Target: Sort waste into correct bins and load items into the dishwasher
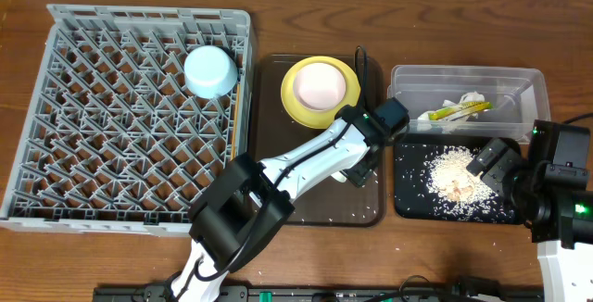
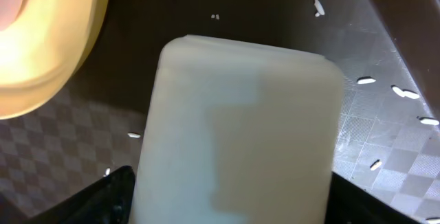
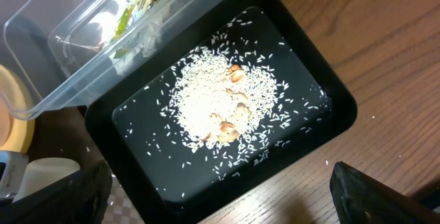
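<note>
My left gripper (image 1: 357,168) is open around the small white cup (image 2: 240,128), low over the brown tray, just right of the yellow plate (image 1: 320,89). The cup fills the left wrist view between my fingers (image 2: 227,200). My right gripper (image 1: 496,163) is open and empty above the black tray (image 1: 408,200), which holds a pile of rice and food bits (image 3: 220,104). The clear tub (image 1: 528,84) holds the snack wrapper (image 1: 454,110) and white paper (image 1: 473,99). The light blue bowl (image 1: 210,70) lies upside down in the grey dish rack (image 1: 111,126). Thin chopsticks (image 1: 234,117) lie along the rack's right side.
The brown serving tray (image 1: 269,126) sits between the rack and the bins, with stray rice grains (image 2: 364,81) on it. The clear tub stands directly behind the black tray. Bare wooden table (image 3: 385,59) lies right of and in front of the bins.
</note>
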Controlling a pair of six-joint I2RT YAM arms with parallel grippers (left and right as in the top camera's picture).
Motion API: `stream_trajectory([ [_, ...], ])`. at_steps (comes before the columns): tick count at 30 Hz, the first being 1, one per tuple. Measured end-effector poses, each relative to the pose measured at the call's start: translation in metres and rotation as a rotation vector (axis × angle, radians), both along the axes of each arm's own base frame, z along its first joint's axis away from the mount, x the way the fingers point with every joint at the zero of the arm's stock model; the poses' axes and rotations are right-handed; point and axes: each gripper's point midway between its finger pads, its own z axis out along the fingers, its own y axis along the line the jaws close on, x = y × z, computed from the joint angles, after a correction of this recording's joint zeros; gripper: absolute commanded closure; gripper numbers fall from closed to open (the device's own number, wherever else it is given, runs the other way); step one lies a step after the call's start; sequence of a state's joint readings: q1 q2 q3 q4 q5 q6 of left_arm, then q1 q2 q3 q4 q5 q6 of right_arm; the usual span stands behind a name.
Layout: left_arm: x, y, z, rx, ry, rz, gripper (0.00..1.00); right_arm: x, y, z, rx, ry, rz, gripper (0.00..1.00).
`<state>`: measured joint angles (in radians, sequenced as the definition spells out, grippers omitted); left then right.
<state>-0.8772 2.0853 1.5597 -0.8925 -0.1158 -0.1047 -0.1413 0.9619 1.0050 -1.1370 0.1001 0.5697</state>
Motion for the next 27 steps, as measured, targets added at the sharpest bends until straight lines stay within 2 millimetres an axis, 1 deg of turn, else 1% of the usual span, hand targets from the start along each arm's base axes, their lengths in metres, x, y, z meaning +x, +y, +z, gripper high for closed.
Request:
stream_trajectory([
  [5, 0.005, -0.006, 0.001, -0.026, -0.021, 0.002, 0.11, 0.000, 0.000, 0.000, 0.000, 0.000, 0.000, 0.01],
  [14, 0.023, -0.024, 0.005, -0.096, -0.101, 0.004, 0.11, 0.000, 0.000, 0.000, 0.000, 0.000, 0.000, 0.01],
  [18, 0.024, -0.024, 0.005, -0.097, -0.105, 0.005, 0.12, 0.000, 0.000, 0.000, 0.000, 0.000, 0.000, 0.01],
  [23, 0.022, -0.022, 0.002, -0.089, -0.099, 0.003, 0.19, 0.000, 0.000, 0.000, 0.000, 0.000, 0.000, 0.01],
  [25, 0.021, -0.020, 0.001, -0.085, -0.095, 0.002, 0.27, 0.000, 0.000, 0.000, 0.000, 0.000, 0.000, 0.01],
  [27, 0.021, -0.020, 0.001, -0.084, -0.096, 0.005, 0.28, 0.000, 0.000, 0.000, 0.000, 0.000, 0.000, 0.01],
])
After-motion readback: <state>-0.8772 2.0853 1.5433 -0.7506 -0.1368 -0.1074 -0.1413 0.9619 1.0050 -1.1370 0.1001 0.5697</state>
